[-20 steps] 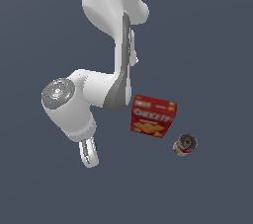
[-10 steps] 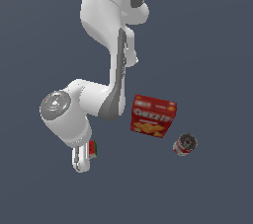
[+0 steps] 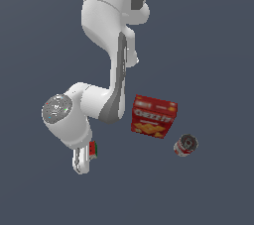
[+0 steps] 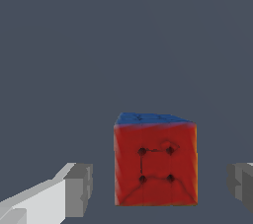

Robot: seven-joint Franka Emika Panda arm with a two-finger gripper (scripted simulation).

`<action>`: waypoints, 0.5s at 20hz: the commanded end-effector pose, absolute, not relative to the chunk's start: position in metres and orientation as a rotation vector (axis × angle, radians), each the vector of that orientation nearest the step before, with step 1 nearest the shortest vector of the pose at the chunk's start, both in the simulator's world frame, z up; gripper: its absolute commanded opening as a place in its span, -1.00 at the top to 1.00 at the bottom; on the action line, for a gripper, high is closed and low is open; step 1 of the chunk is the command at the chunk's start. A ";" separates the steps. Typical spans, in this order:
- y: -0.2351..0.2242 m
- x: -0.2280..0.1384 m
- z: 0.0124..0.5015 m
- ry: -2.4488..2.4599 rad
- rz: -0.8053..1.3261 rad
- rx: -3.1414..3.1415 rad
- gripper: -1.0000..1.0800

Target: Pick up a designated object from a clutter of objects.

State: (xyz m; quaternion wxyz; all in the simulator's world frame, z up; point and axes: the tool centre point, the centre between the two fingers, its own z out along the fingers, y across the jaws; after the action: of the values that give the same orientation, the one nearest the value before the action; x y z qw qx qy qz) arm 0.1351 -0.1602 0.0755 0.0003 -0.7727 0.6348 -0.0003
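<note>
Since my end effector sits spread wide around the little red cube, I'm mid-approach; next I'd squeeze shut, then lift.

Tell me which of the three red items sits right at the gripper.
The small red cube, between the open fingers in the wrist view. The cracker box and the can lie apart from the gripper, toward the exterior view's right.

Flat, even simulator light fills both views, casting no visible shadows on the dark slate ground. The white arm shows soft shading and mild highlights. The renders are coarse: the cracker box lettering is blurred, and the cube looks smeared.
</note>
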 end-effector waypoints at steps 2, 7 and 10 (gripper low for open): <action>-0.160 0.134 0.059 1.997 0.001 -2.426 -0.92; -0.160 0.134 0.036 1.999 0.000 -2.423 -0.92; -0.161 0.135 0.033 2.000 0.000 -2.423 -0.92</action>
State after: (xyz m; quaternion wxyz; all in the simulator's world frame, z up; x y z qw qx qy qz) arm 0.1335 -0.1605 0.0338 -0.0005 -0.7713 0.6365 0.0010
